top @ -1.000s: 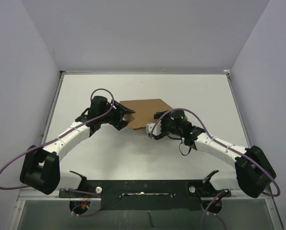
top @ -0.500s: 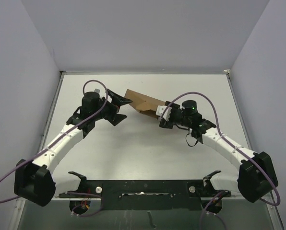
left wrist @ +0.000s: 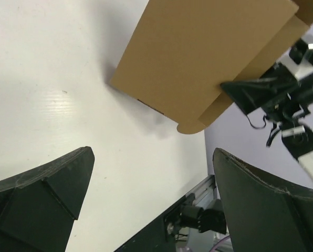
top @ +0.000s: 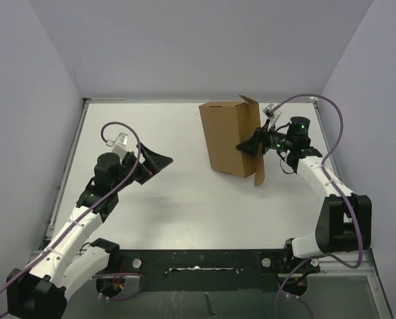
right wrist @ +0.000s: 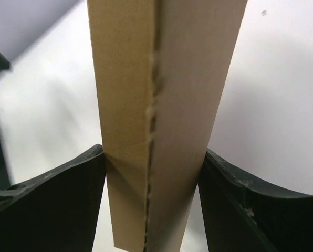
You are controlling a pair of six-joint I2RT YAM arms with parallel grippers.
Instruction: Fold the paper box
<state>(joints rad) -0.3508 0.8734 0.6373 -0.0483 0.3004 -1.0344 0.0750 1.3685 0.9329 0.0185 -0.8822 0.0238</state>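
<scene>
Right gripper (top: 252,146) pinches the paper box (top: 226,138), upright at its left.

robot lab test cell, plain white table (top: 185,199), bare grey walls (top: 185,46)

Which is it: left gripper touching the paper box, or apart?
Apart. The top external view shows bare table between the open left gripper and the paper box.
</scene>
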